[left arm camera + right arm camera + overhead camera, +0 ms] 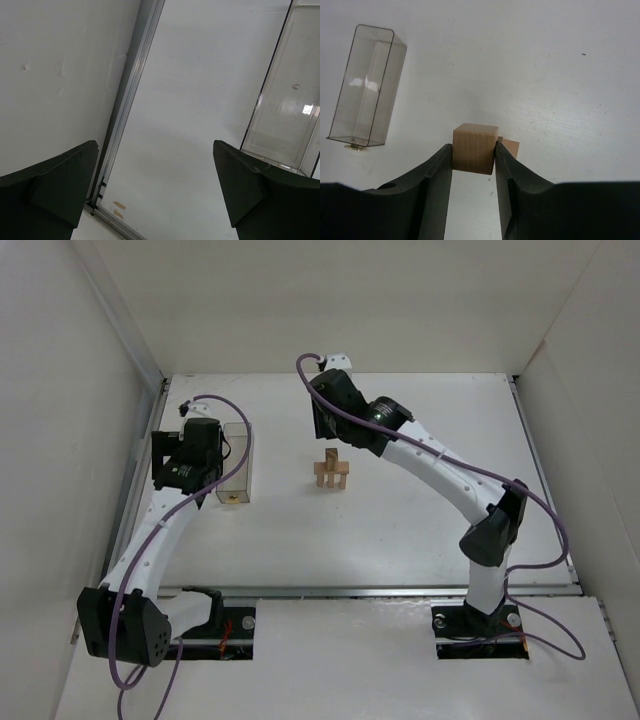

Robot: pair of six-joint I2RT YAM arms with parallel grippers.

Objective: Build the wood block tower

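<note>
The tower of light-tan wood blocks stands mid-table: uprights bridged by a crosspiece, with a small cube at its top. My right gripper reaches the tower from the far side. In the right wrist view the right gripper is shut on another block, both fingers touching its sides. A tan block of the tower shows behind the right finger. My left gripper is open and empty near the left wall, and its wrist view shows bare table and a metal rail between its fingers.
A clear plastic box stands left of the tower, beside the left gripper; it also shows in the left wrist view and the right wrist view. A metal rail runs along the left wall.
</note>
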